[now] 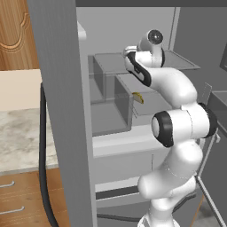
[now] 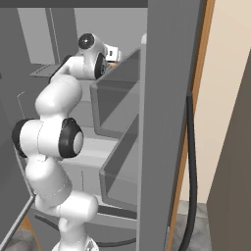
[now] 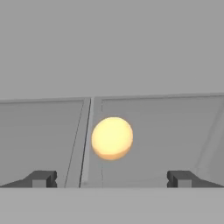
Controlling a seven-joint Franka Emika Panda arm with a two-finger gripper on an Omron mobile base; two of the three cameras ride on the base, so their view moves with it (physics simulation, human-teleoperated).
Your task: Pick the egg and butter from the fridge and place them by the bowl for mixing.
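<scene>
The egg (image 3: 111, 138), a small pale-yellow ball, rests on a grey fridge shelf straight ahead of my gripper (image 3: 111, 179) in the hand view. The jaws stand wide open with nothing between them, and the egg lies beyond the fingertips (image 3: 41, 178), centred between them. My arm reaches into the open fridge (image 1: 62, 111) at upper-shelf height, with the hand (image 2: 112, 53) deep inside. The butter (image 1: 138, 97), a short olive-yellow stick, lies on a lower shelf to the right of a box-like bin. The bowl is out of view.
Translucent grey bins (image 1: 111, 102) sit on the fridge shelves and door racks (image 2: 117, 98) hang on the open door (image 2: 162, 122). A marble counter (image 1: 17, 137) over wooden drawers (image 1: 13, 195) lies to the left. A black bar handle runs down the outside of the door.
</scene>
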